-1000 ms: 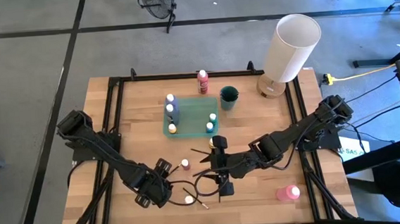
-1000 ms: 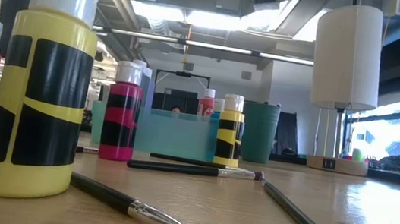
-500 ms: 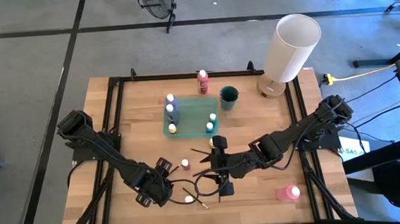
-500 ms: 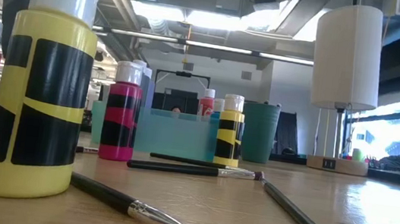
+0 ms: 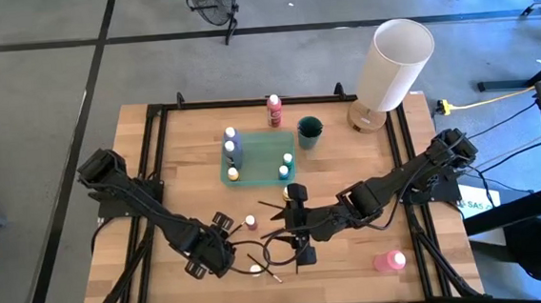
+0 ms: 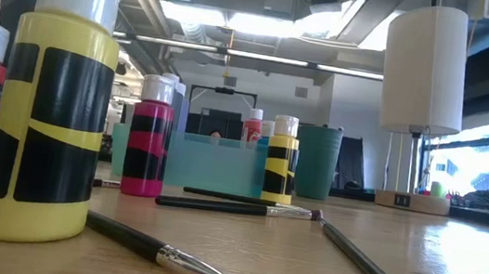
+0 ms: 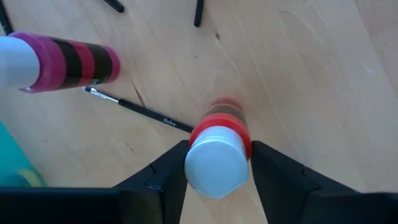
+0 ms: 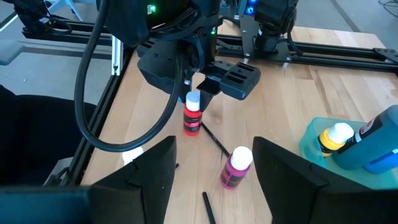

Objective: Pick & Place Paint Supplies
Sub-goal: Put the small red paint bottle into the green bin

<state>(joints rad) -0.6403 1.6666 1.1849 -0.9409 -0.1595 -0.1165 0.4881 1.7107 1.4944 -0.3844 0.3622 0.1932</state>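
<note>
We have the left tool straddling the red bottle upright on the worktop, fingers apart, so closing and lifting toward the teal tray comes next, while our right tool waits spread.

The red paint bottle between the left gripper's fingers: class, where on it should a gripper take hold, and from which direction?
Grip the red paint bottle just below its white cap, coming down from above. It stands upright on the table, so its round sides are free for the left gripper, whose fingers already flank the cap. The right gripper waits nearby.
</note>
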